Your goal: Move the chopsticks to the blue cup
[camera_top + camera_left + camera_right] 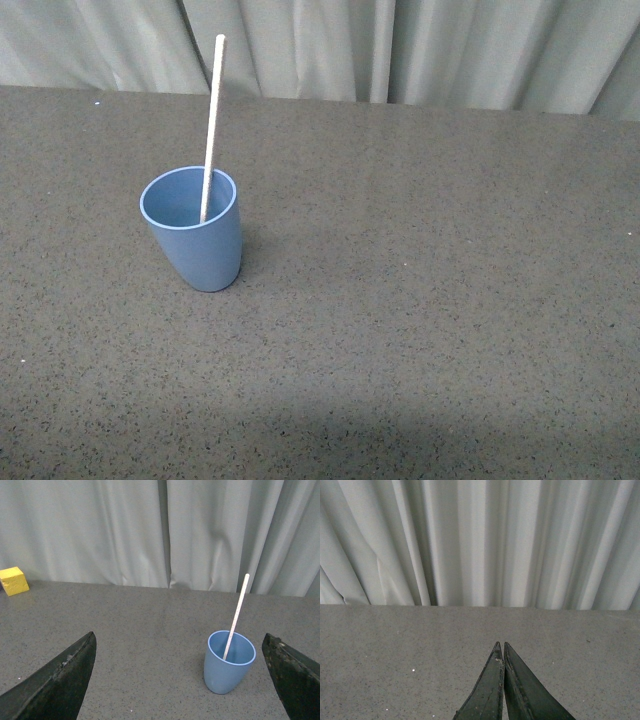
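I see the cup [194, 232] standing up on the gray table [420, 300], over on the left side in my front view. It is light blue and wider at the top than at the bottom. The chopstick [211, 125] is inside the cup. Its low end rests down in the cup and its top end sticks up high above the rim. It leans a little against the rim. I see only one stick.

No arm shows in my front view. A gray curtain [400, 50] hangs behind the table.

From my left wrist camera I see the cup [228, 663] and the chopstick [236, 615] again. The left gripper [180, 680] is spread wide, with one dark finger [60, 680] on each side of the picture. It holds nothing. The cup sits close to one finger but does not touch it. A small yellow block [13, 580] sits far back on the table, near the curtain and well apart from the cup.

From my right wrist camera I see the right gripper [503, 652]. Its two dark fingers [490, 690] are pressed together at the tips, with nothing between them. It hangs above bare table and points at the curtain.
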Robot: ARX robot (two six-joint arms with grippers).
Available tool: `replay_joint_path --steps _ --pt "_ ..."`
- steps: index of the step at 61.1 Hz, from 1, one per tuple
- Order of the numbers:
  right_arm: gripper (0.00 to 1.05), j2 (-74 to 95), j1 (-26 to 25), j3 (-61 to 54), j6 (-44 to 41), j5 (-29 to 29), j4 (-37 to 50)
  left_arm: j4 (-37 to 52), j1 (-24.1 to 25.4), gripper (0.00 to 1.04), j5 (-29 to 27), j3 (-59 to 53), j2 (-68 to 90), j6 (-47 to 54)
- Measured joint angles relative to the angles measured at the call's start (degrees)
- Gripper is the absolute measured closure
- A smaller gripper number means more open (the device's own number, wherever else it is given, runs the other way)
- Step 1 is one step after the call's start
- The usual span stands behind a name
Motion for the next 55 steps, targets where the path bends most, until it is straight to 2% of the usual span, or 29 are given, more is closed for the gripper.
replay_joint_path --steps 44,49,55 --pt "1.04 -13.79 0.0 0.0 0.0 0.0 -13.62 0.0 0.0 0.07 0.0 0.0 0.0 0.0" --pt "1.04 -19.78 0.0 0.04 0.0 -0.15 -21.57 0.0 0.0 0.07 0.0 0.0 -0.02 0.0" --pt "1.04 -23.39 0.0 0.04 0.0 -0.15 -23.37 0.0 0.0 0.07 0.0 0.0 0.0 0.0"
